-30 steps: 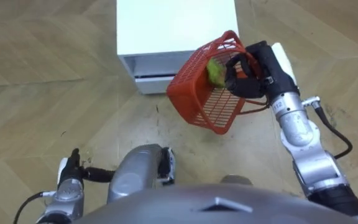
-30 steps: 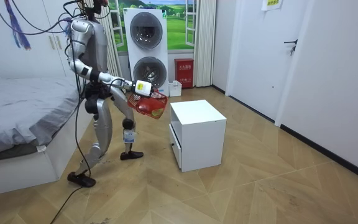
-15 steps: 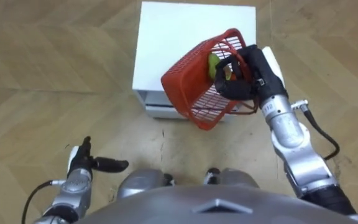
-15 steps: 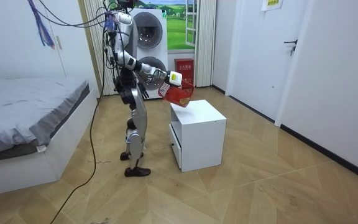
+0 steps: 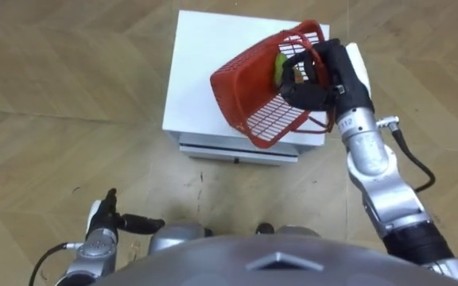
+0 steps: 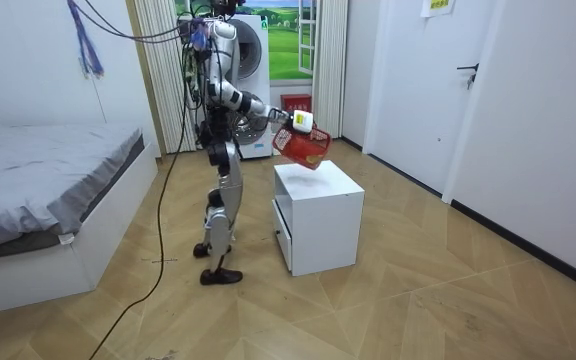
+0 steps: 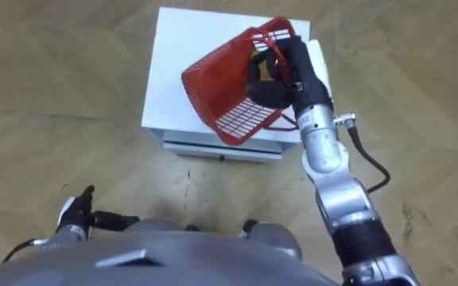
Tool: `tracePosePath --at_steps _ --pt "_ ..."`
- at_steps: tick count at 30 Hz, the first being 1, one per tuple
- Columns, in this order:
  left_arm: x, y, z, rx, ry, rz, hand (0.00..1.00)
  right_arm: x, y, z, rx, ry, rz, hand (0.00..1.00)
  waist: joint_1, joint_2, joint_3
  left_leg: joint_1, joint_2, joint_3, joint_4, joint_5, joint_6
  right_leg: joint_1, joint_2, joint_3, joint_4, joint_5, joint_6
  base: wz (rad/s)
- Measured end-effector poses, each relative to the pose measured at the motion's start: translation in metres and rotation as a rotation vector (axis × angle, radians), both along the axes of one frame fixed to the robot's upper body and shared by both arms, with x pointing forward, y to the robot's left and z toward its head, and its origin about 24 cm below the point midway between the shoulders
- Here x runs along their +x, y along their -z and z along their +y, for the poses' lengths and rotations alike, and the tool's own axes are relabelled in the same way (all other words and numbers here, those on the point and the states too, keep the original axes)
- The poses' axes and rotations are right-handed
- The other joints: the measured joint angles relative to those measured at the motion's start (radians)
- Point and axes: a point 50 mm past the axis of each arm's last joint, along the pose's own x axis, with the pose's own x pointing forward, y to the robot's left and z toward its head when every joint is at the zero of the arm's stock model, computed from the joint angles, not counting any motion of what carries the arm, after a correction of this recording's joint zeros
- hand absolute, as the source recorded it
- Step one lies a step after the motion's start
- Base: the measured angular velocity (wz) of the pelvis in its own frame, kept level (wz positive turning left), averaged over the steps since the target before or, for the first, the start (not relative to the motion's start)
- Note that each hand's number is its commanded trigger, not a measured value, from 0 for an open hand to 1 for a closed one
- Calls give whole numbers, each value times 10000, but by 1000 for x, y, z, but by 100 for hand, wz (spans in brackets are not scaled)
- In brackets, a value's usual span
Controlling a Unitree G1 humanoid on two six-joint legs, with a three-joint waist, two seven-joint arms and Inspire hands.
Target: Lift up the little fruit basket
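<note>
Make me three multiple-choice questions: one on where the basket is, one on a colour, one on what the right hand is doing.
1. Where is the red basket? A. on the floor B. in the air over the white cabinet C. on the bed
2. What colour is the fruit in it? A. green B. purple C. blue
3. What is the right hand doing? A. open and empty B. flat on the cabinet C. fingers curled on the basket
Answers: 1 B, the room view shows it above the cabinet top. 2 A, green shows through the mesh. 3 C, its fingers grip the tilted basket.
</note>
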Motion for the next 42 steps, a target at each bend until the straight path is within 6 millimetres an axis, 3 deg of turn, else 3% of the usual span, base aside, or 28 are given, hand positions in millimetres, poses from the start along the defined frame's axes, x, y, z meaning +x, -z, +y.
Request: tracePosePath --at_steps 1,2,3,4,5,6,8,11,15,19,23,29,30,32,33,34,42 --pt "11 -3 1 41 102 -301 0 6 -2 -12 -213 459 -126 100 102 259 -84 -991 336 331 -533 1234 733 -280 135 -123 231 -213 331 46" --pt "12 -3 4 167 41 -229 0 13 2 -13 -292 653 51 100 383 101 -162 -1079 318 607 -333 1282 555 -447 -25 -528 433 -479 696 25" --pt "11 -2 4 197 4 -154 0 17 2 -14 -377 688 70 100 467 106 -152 -1069 318 558 -370 1291 570 -480 -89 -900 444 -471 752 -6" --pt "7 -1 5 277 -70 34 0 23 3 -16 -480 851 88 100 618 166 -121 -953 323 490 -531 1311 603 -532 -138 -1301 362 -446 755 -6" --pt "5 0 4 283 -82 123 0 25 3 -18 -525 978 63 100 668 185 -131 -907 322 491 -638 1321 619 -554 -145 -1409 293 -390 776 -4" --pt "2 0 4 292 -159 255 0 29 0 -21 -655 1227 -116 100 715 171 -126 -881 262 486 -823 1329 632 -662 -205 -1658 138 -126 748 4" --pt "-3 2 2 233 -232 508 0 36 -3 -24 -894 1556 -310 100 731 153 -113 -919 178 466 -1002 1483 576 -672 -231 -1942 121 -198 667 5" --pt "-8 4 3 256 -298 709 0 38 1 -30 -725 2126 -181 100 699 160 -108 -1025 215 284 -1119 1620 483 -852 -97 -2119 155 -196 506 10" --pt "-14 5 4 297 -393 1034 0 39 3 -38 -808 2737 -105 100 687 140 -89 -1300 271 46 -1119 1766 420 -1072 -44 -2513 374 -174 462 13" --pt "-24 7 7 411 -415 1592 0 49 -3 -40 -653 3276 -254 100 722 57 -12 -1563 313 12 -1086 1868 429 -1349 -34 -2750 487 -140 404 6" --pt "-32 8 11 635 -102 2127 0 58 -3 -44 -763 3700 -227 100 746 59 -8 -1767 272 -97 -1020 1878 451 -1550 -73 -2901 577 -133 393 6" --pt "-29 8 9 491 166 2174 0 61 -1 -52 -929 4135 -18 100 754 110 31 -2292 139 -274 -972 1987 573 -2086 -224 -3145 985 -185 457 11" --pt "-28 8 9 507 257 2169 0 62 -1 -52 -883 4186 -38 89 760 110 31 -2375 129 -271 -971 1999 590 -2194 -249 -3143 1067 -199 461 0" --pt "-24 7 9 587 430 2120 0 65 -5 -52 -799 4360 -179 44 781 80 53 -2580 93 -271 -936 2024 631 -2495 -311 -3066 1294 -240 480 0" --pt "-24 7 9 629 514 2124 0 67 -6 -52 -809 4385 -227 8 804 60 67 -2612 88 -267 -934 2027 637 -2569 -325 -3029 1362 -247 484 0" --pt "-23 7 9 668 601 2114 0 71 -8 -53 -869 4480 -253 0 834 33 83 -2671 75 -268 -928 2035 650 -2626 -341 -3021 1377 -251 489 0" --pt "-21 7 9 754 738 2119 0 72 -6 -58 -1071 4609 -88 0 1007 -42 143 -2970 -14 -484 -703 2023 692 -2786 -401 -3325 1379 -282 506 8"
